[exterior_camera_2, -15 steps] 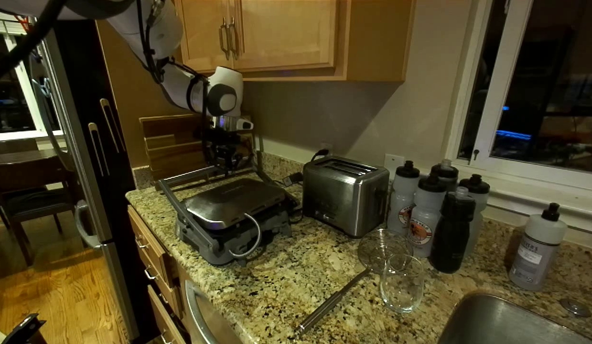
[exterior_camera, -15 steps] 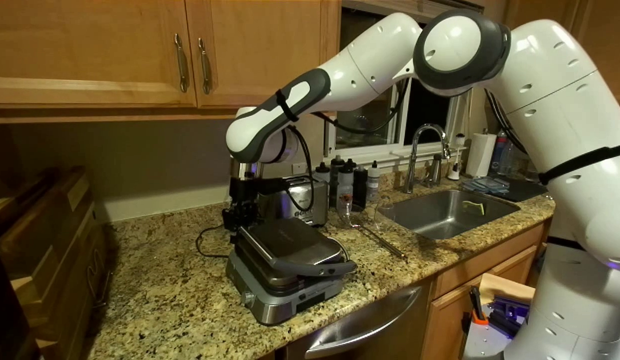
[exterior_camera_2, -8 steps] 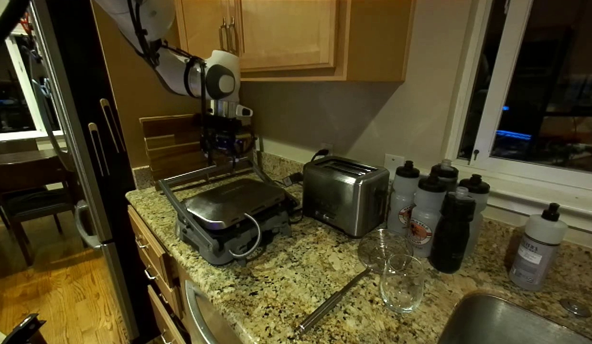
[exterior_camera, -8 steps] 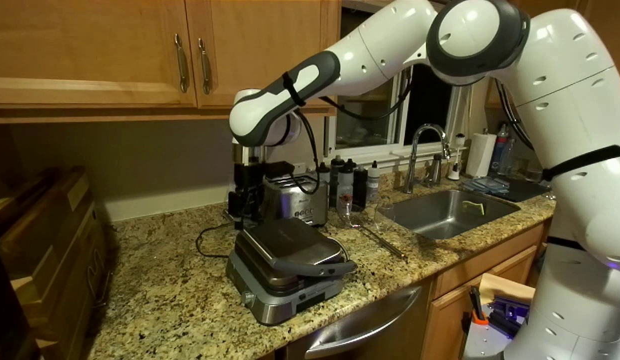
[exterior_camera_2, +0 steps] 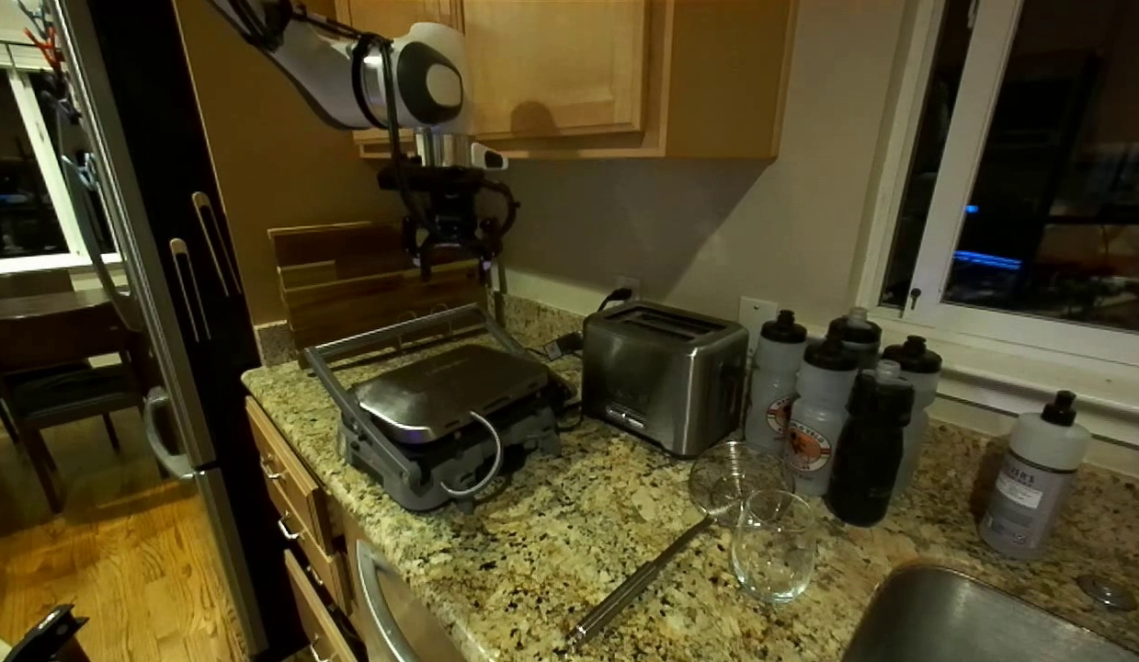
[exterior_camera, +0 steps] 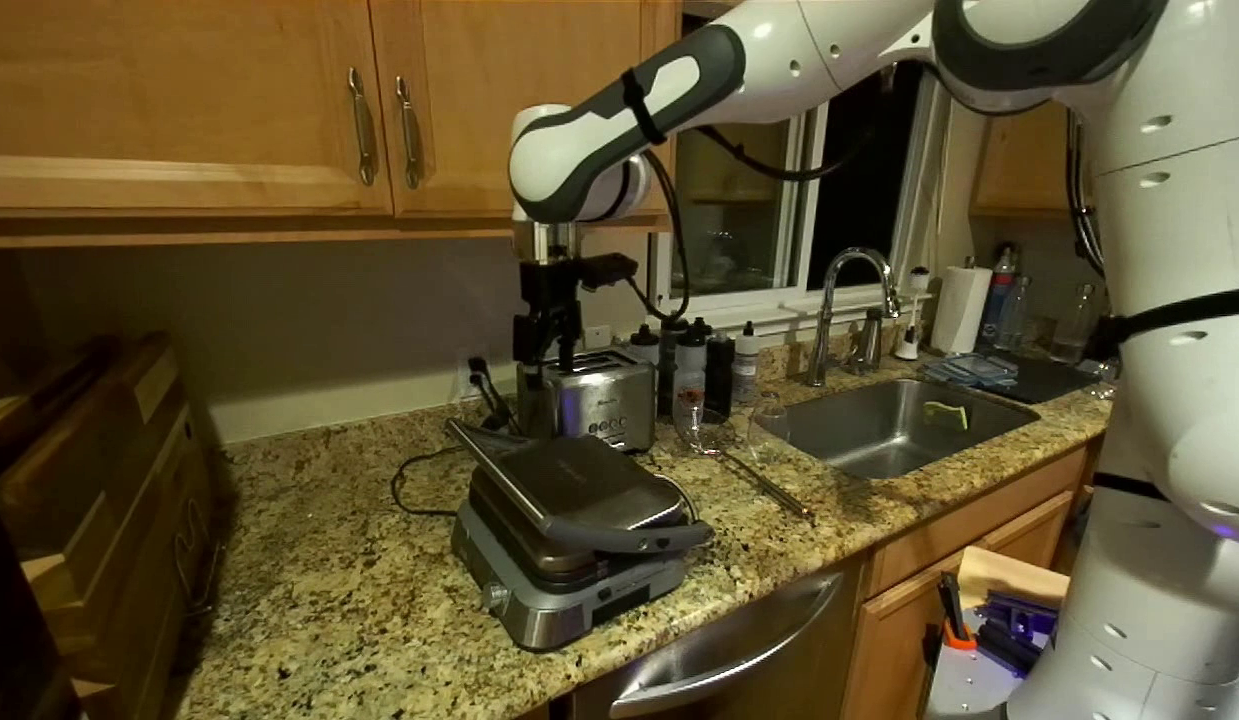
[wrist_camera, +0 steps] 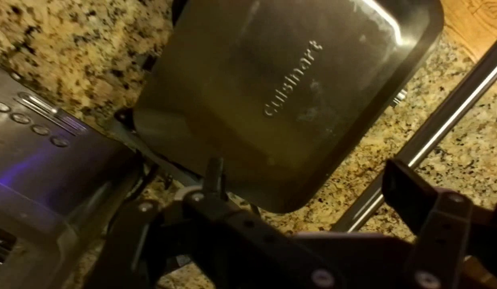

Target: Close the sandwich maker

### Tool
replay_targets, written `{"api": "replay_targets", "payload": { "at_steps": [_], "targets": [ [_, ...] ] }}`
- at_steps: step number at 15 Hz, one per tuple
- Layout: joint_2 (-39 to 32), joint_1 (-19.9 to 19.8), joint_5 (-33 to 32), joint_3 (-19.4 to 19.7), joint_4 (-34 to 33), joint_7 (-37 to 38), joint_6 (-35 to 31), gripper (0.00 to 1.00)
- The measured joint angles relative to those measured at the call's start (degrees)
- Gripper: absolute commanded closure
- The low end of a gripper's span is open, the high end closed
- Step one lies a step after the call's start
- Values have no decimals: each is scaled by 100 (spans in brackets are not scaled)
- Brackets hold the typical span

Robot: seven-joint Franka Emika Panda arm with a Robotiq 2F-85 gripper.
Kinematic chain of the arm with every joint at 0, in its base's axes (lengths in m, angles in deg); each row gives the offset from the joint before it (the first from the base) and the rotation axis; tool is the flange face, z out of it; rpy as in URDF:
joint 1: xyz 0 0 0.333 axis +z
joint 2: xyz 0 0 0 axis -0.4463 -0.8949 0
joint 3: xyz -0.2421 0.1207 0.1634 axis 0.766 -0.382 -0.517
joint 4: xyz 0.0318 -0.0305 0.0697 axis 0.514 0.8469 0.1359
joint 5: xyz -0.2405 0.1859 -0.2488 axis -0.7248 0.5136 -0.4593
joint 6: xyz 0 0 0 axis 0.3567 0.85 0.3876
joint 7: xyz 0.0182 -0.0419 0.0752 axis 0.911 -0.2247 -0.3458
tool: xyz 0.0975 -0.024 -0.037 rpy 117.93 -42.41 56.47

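Gripper, its 2 fingers spread wide and holding nothing, hangs apart above the sandwich maker, whose lid seems fully lowered in dim light.

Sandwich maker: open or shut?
Shut: the sandwich maker has its lid lying down over the base in both exterior views.

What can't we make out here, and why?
Interior of the boxy silver-grey sandwich maker: covered by its dark metal lid, all views.
Silver tubular bar handle: wrist view, one end behind the black claw, other past right edge.
Boxy steel toaster: wrist view, cut off by left edge.
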Motion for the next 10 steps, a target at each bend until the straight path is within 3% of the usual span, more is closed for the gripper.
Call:
{"api": "replay_targets", "payload": {
  "at_steps": [8,10],
  "targets": [
    [1270,-394,-38,442,1443,21,1,0],
    [1320,-416,-38,463,1494,7,-1,0]
  ]
}}
